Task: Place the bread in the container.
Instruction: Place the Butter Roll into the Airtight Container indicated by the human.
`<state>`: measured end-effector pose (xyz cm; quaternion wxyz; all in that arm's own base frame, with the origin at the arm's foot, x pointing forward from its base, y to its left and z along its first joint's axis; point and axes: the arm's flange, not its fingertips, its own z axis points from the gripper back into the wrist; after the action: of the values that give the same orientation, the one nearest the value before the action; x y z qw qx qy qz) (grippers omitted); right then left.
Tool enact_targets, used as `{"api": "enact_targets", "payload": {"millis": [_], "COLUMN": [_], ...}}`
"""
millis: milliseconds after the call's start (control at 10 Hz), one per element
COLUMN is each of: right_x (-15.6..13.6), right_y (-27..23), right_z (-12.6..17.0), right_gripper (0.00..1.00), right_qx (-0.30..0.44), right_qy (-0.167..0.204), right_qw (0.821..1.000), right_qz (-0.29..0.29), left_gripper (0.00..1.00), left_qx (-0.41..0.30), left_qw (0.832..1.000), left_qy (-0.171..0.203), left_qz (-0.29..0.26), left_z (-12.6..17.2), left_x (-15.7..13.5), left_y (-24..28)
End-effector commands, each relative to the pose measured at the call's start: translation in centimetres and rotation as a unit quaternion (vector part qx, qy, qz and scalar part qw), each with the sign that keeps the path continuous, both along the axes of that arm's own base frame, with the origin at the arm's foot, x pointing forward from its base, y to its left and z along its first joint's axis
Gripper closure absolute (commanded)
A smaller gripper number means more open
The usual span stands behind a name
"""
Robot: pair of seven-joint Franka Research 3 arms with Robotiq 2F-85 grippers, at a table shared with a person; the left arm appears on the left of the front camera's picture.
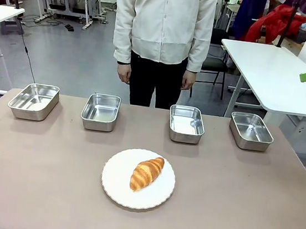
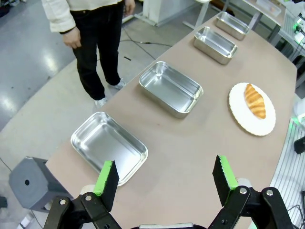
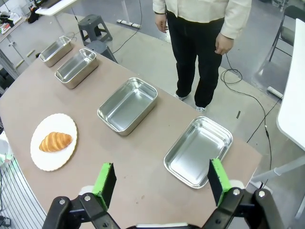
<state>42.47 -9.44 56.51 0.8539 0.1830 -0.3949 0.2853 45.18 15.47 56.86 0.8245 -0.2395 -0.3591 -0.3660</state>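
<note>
Resting on a round white plate (image 1: 113, 192), the bread (image 1: 147, 173) lies outside every container, and both grippers are spread wide.

The plate sits midway between the left and right edges of the table (image 1: 242, 209), nearer the near edge than the far one. The bread's long axis runs on a diagonal: one tapered tip points toward the far-right corner, the other toward the near-left corner. Four steel pans line the far edge — the leftmost container (image 1: 30, 113), the second container (image 1: 98, 123), the third container (image 1: 185, 137) and the rightmost container (image 1: 250, 142), all well apart from the plate. The left gripper (image 2: 165, 166) hangs above the table's left end, its jaws apart with nothing between them. The right gripper (image 3: 161, 167) hangs above the right end — likewise parted on nothing. A person (image 1: 163, 32) stands behind the far edge, hands hanging at the sides.
</note>
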Motion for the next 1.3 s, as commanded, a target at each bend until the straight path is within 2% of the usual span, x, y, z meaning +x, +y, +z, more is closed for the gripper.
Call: {"api": "enact_targets", "payload": {"millis": [0, 1200], "right_x": [0.19, 0.19], "right_y": [-0.07, -0.07], "right_z": [-0.06, -0.06], "right_gripper": [0.0, 0.0], "right_qx": [0.007, 0.007], "right_qy": [-0.005, -0.005], "right_qw": [1.0, 1.0], "right_qz": [0.006, 0.006], "left_gripper": [0.0, 0.0], "left_qx": [-0.001, -0.001], "left_qw": [1.0, 1.0], "left_qy": [-0.003, -0.003], "left_qz": [-0.005, -0.005], "left_z": [0.2, 0.2], "left_x": [-0.21, -0.21], "left_y": [0.03, 0.03]}}
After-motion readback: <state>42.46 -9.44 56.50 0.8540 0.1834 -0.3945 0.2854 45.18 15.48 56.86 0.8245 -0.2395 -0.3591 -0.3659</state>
